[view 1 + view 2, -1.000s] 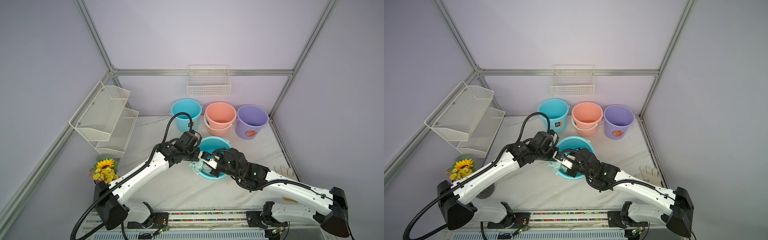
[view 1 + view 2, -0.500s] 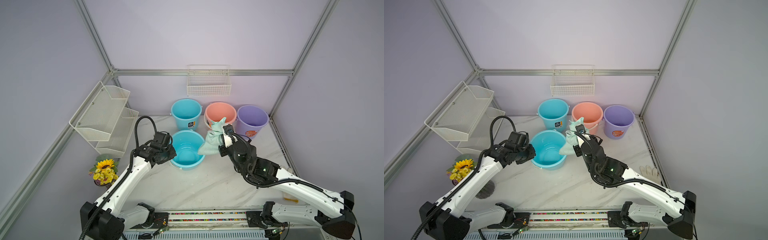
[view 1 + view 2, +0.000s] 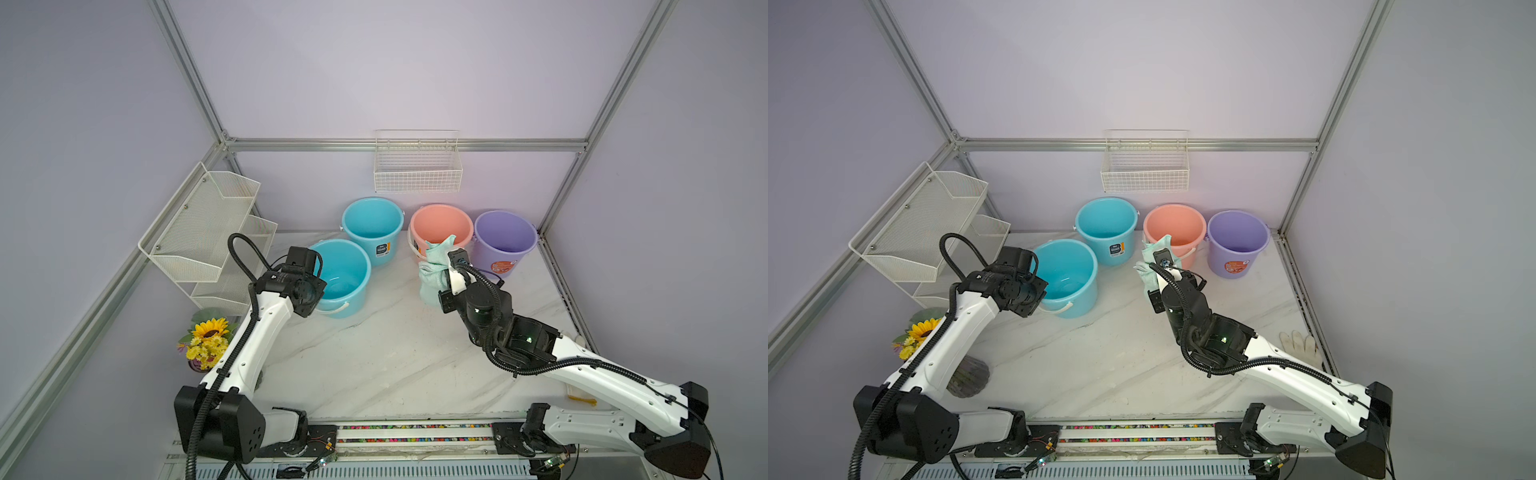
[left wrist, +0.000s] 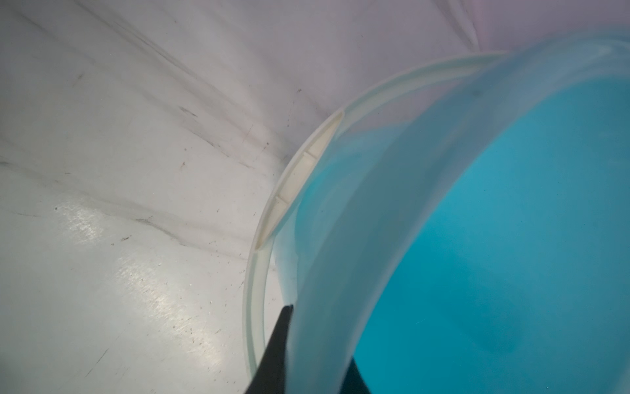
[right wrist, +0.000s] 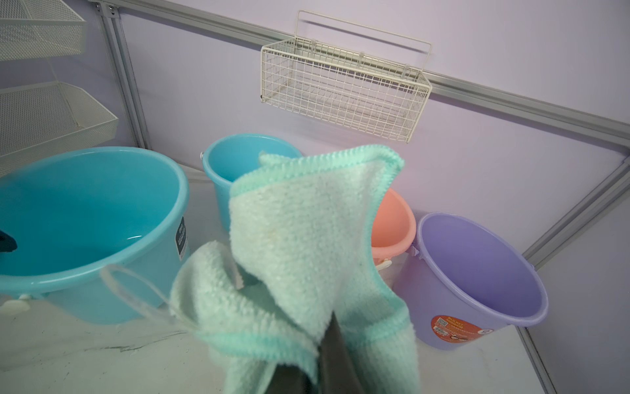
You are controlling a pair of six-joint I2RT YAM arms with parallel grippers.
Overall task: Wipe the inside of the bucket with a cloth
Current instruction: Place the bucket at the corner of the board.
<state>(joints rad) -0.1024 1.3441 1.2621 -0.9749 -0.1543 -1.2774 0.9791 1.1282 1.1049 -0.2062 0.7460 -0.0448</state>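
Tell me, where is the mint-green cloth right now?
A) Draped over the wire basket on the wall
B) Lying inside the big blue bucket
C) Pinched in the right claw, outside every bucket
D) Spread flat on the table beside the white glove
C: the right claw is shut on the mint-green cloth, which hangs bunched from it in front of the pink bucket, not in any bucket.
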